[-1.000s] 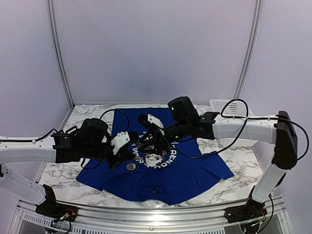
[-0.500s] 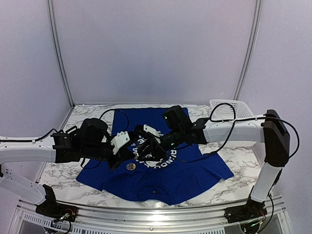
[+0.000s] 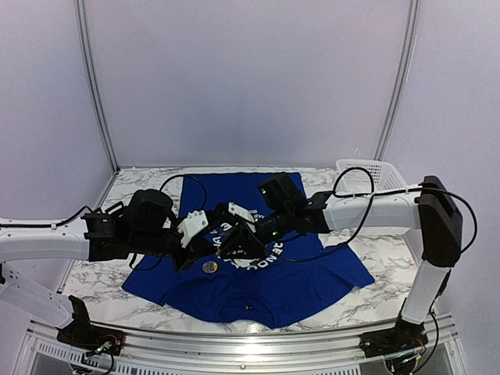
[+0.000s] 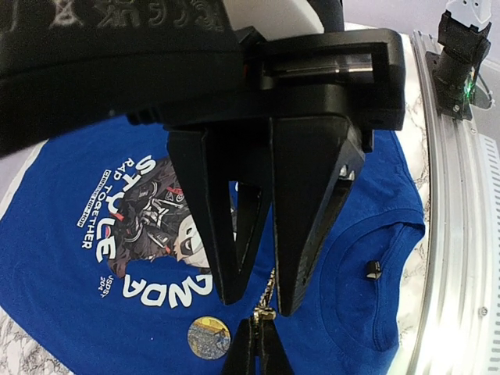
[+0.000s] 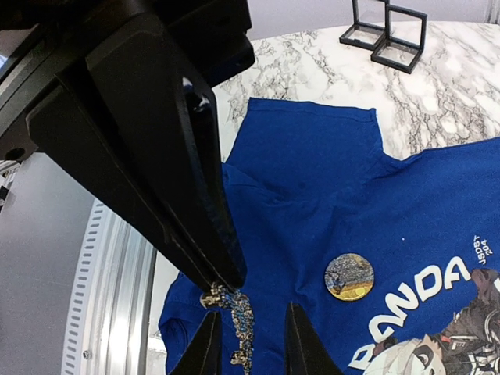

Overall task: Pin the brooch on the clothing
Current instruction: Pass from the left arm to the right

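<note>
A white basket [image 3: 361, 167] is seen at the far right corner of the marble table [image 3: 394, 251]; its contents cannot be made out. The clothing, a royal-blue T-shirt [image 3: 312, 269], is spread flat across the middle of the table, print upward and neckline toward the near edge. A round gold-and-blue badge [image 5: 349, 276] is seen lying on the cloth just beside the white word "PANDA".

Both grippers are brought together above the print. The left gripper [image 4: 256, 353] is closed completely, and the brooch [image 5: 234, 312], a small gold clasp with a short blue-jewelled strand, is pinched at the tips of its fingers [image 4: 242, 355]. The strand sticks out from the tips toward the right gripper, over plain blue cloth beside the badge; whether the cloth is touched cannot be told.

The right gripper [image 5: 254, 344] is held partly open. Its fingers [image 5: 301, 344] are placed one on each side of the strand, and a clear gap is kept between them. No grip on the strand can be made out.
</note>
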